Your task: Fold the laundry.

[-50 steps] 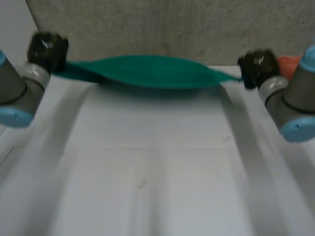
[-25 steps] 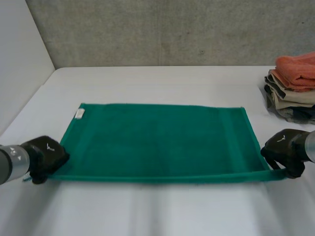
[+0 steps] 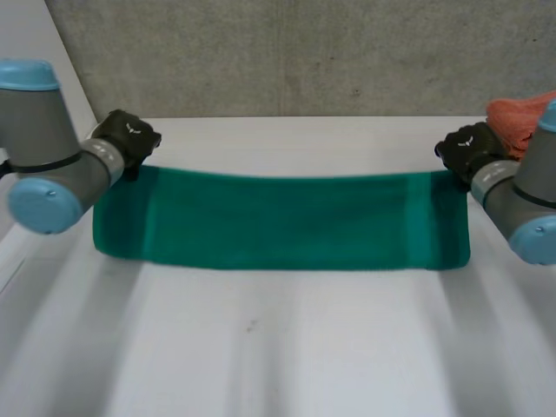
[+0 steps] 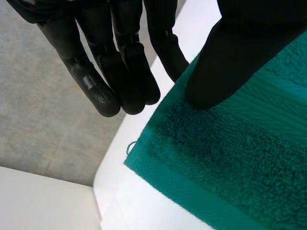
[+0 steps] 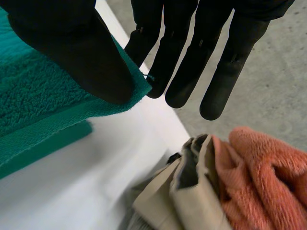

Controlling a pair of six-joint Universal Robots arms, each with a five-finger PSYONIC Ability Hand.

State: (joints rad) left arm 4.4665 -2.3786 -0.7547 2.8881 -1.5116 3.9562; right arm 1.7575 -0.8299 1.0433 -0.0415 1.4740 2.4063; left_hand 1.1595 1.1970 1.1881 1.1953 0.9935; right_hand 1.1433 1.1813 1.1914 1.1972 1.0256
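towel: green towel (image 3: 278, 221) hangs doubled over above the white surface (image 3: 278, 347), stretched between the two hands, with its far corners at their fingertips.
left hand: left hand (image 3: 126, 139) still holds on. its thumb rests on the corner, and its straight fingers (image 4: 120, 81) sit just off the edge.
right hand: right hand (image 3: 465, 149) pinches the top layer's corner between thumb and straight fingers, close to a pile of folded clothes (image 5: 216, 182).
feel: looks soft, thick and floppy, light but saggy, with a grippy pile.
where to hold: probably the corners, taken both at once so the edges stay lined up.
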